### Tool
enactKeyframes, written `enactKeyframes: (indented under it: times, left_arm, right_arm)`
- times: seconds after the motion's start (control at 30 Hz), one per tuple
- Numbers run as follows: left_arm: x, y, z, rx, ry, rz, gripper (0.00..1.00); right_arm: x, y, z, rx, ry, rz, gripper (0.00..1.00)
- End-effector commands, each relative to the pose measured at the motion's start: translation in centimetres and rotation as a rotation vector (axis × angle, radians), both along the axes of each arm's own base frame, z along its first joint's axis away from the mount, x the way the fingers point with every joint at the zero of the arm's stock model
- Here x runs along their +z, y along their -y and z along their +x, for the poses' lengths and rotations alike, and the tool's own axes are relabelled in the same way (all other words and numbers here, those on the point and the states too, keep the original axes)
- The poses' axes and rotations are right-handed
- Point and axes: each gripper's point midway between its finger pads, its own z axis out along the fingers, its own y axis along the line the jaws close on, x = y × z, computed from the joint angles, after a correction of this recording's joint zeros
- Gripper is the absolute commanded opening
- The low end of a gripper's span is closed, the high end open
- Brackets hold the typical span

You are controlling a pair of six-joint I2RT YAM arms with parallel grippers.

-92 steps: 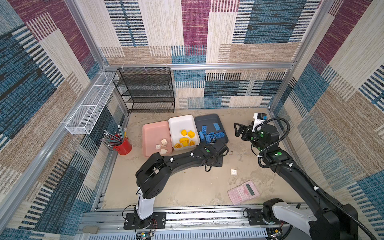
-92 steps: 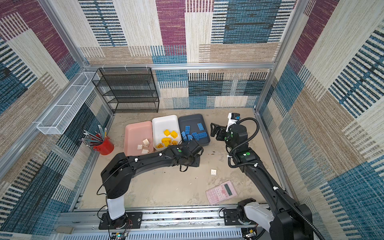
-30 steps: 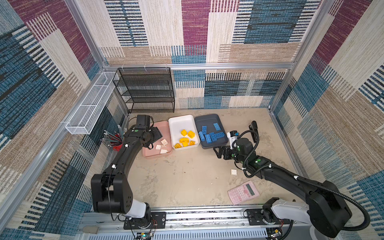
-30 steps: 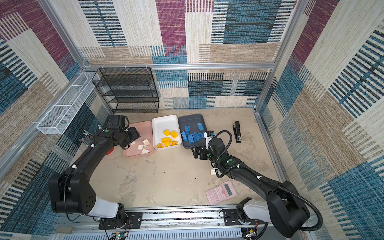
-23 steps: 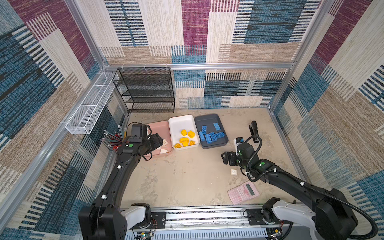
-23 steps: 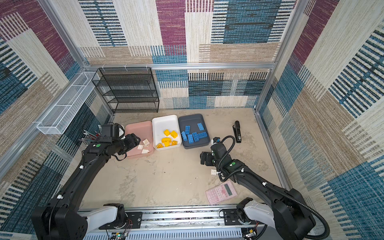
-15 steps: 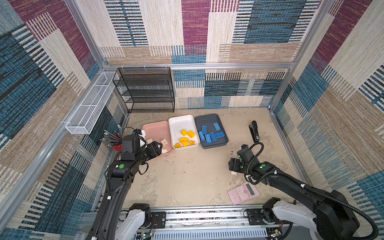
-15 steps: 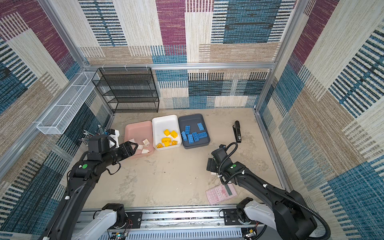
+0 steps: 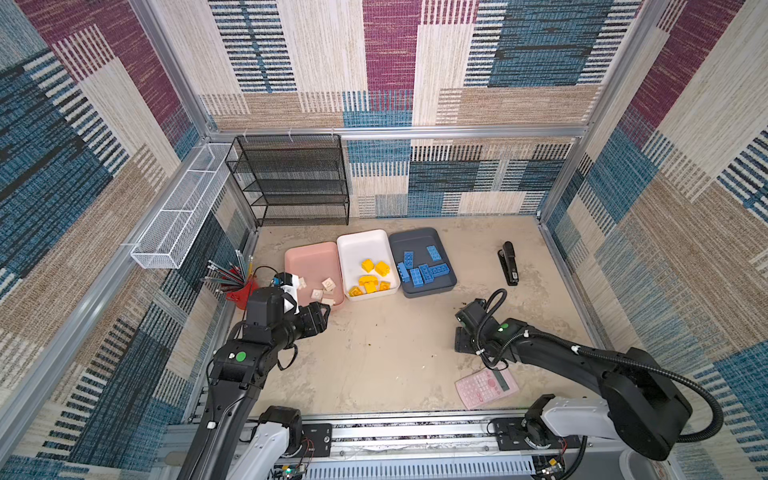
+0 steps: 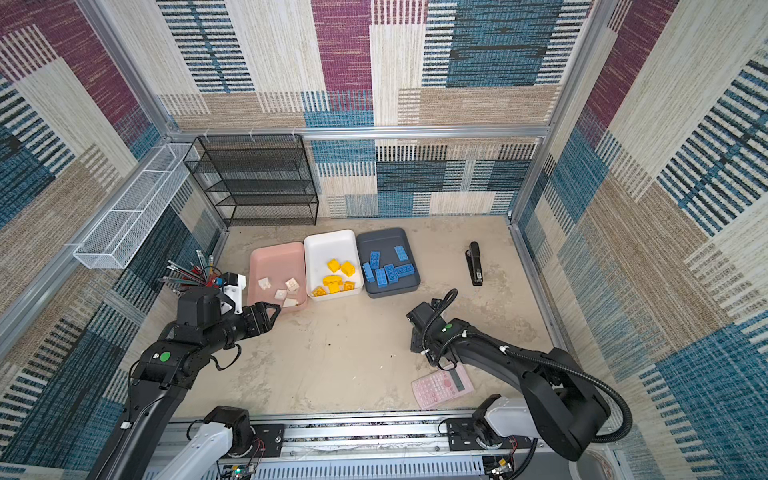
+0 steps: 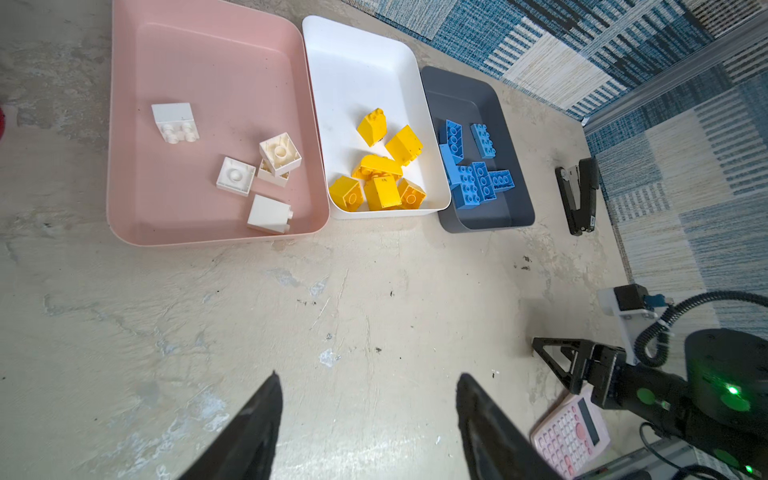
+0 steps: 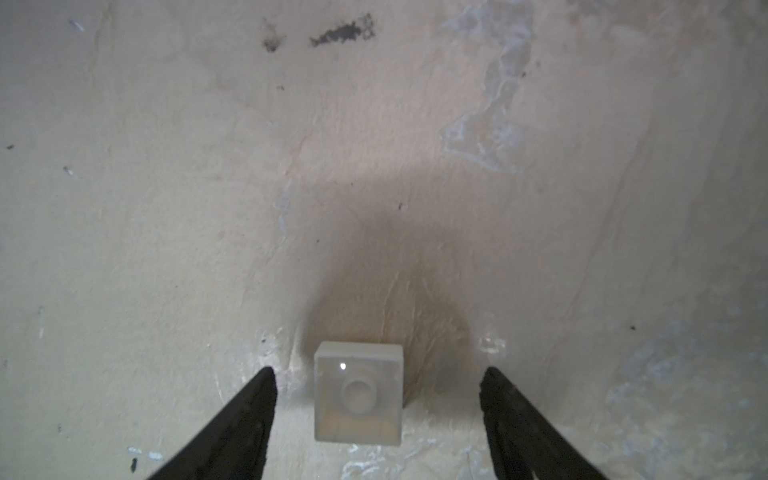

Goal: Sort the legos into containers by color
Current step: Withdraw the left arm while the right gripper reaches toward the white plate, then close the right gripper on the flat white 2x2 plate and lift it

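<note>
nearest me, by the front rail, a pink calculator (image 9: pixel 486 388) lies flat on the worn beige table (image 9: pixel 374 374), over to the right. just beyond it the right gripper (image 12: pixel 378 370) is tipped down close to the tabletop. its two black fingers (image 12: pixel 245 415) are spread, and one small white brick (image 12: pixel 358 399) sits upside down on the table between them. there's a gap on each side of the brick, so neither finger touches it and nothing is gripped. in both top views the gripper's body hides that brick.

across on the left, the left gripper (image 11: pixel 368 375) hangs over bare table just short of the near end of the pink tray (image 11: pixel 208 62), fingers parted with nothing between them.

further back the three trays sit side by side. the pink tray is on the left with five white bricks (image 11: pixel 279 156) scattered in it. the white tray (image 11: pixel 357 62) in the middle has yellow bricks (image 11: pixel 380 191) bunched at its near end. the dark grey tray (image 11: pixel 465 95) on the right holds blue bricks (image 11: pixel 478 183) in a loose cluster.

a black stapler (image 9: pixel 509 264) lies well right of the trays and a red pencil cup (image 9: pixel 239 293) stands left of the pink one. a black wire rack (image 9: pixel 295 183) stands against the back wall, and a white mesh basket (image 9: pixel 178 212) hangs on the left wall.
</note>
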Motion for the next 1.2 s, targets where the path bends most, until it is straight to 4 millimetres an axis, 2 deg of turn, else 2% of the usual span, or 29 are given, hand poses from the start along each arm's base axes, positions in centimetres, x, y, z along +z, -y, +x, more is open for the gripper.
enactKeyframes:
  times: [0.0, 0.07, 0.23, 0.53, 0.63, 0.7, 0.73, 0.87, 1.17]
  left_arm:
    - [0.0, -0.4, -0.2, 0.006, 0.01, 0.033, 0.67]
    - [0.0, -0.6, -0.2, 0.012, 0.013, 0.037, 0.67]
    - [0.3, -0.8, -0.4, 0.023, 0.026, 0.041, 0.68]
    - [0.2, -1.1, -0.4, 0.037, 0.026, 0.05, 0.68]
    - [0.2, -1.3, -0.4, 0.045, 0.027, 0.055, 0.68]
    - [0.2, -1.4, -0.4, 0.05, 0.028, 0.055, 0.68]
    - [0.2, -1.5, -0.4, 0.054, 0.029, 0.056, 0.68]
    - [0.2, -1.9, -0.3, 0.074, 0.031, 0.059, 0.68]
    - [1.5, -3.4, -0.5, 0.155, 0.097, 0.078, 0.68]
  right_arm:
    - [0.0, 0.2, 0.4, -0.018, 0.009, -0.037, 0.75]
    - [-0.1, 0.0, 0.5, -0.012, 0.004, -0.038, 0.72]
    - [-0.1, -0.8, 0.5, 0.014, -0.012, -0.013, 0.53]
    - [-1.3, -1.0, -0.1, 0.036, -0.051, -0.012, 0.47]
    - [-1.1, -1.2, 0.0, 0.047, -0.044, -0.007, 0.38]
    - [-1.0, -1.2, 0.0, 0.053, -0.042, -0.009, 0.37]
    - [-0.9, -1.3, 0.1, 0.058, -0.038, -0.007, 0.34]
    - [0.2, -1.7, 0.5, 0.08, -0.017, -0.007, 0.34]
    - [4.2, -5.5, 2.3, 0.252, 0.055, 0.09, 0.34]
